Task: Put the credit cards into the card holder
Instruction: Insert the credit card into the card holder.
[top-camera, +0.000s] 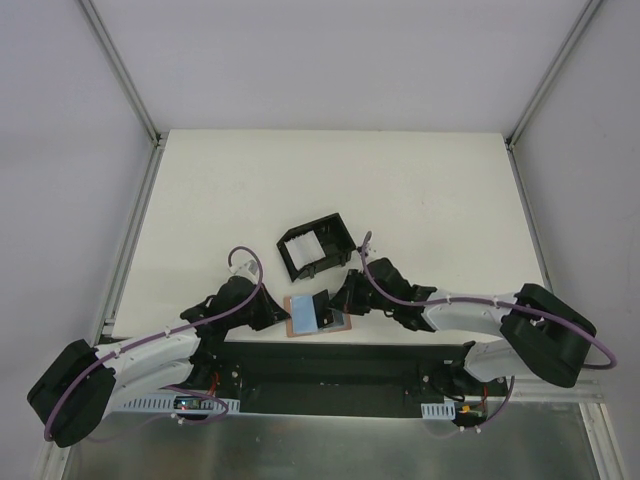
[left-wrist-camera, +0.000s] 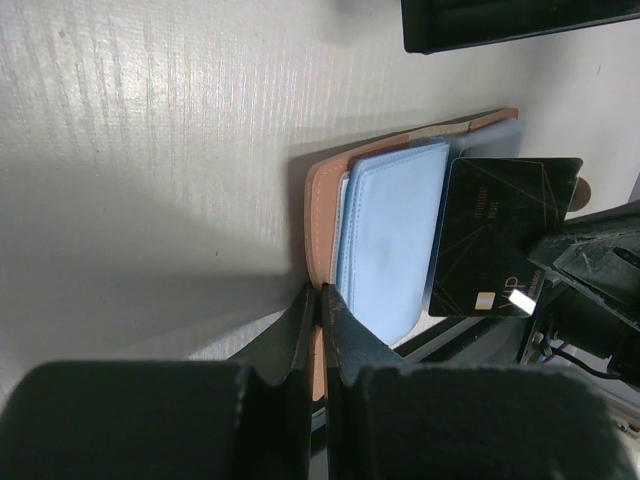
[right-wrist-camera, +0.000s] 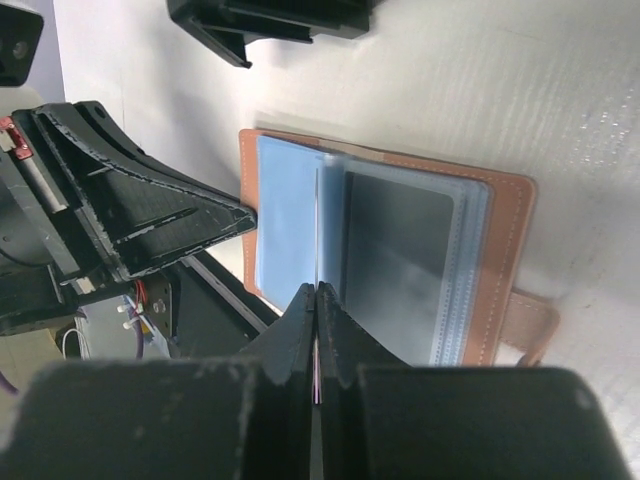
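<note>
Two arms meet low over the near edge of the table, with the black box frame just beyond them.

The card holder lies open and flat between the two claws, close in front of the bases. Its tan cover is down and its blue sleeves face up. Opened out, its long axis runs roughly left–right across the table, and the fold runs near to far.

The dark card sits over the right half of the holder, tilted up off the sleeves and not lying in one.

- Right gripper: fingers pressed together on the dark card, which its own camera sees edge-on. The card sticks straight out ahead of the fingertips, and its free end points at the fold.
- Left gripper: fingers pressed together, apparently pinching the outer edge of the left cover to hold the holder in place.

The right arm is the one to finish this step, since the holder sits directly under and ahead of its fingertips. My read is that the card has to tip flatter and line up with a sleeve mouth. I can't tell which side the mouths open on.

A grey panel shows in one right-hand sleeve – can't tell whether it's a card.
</note>
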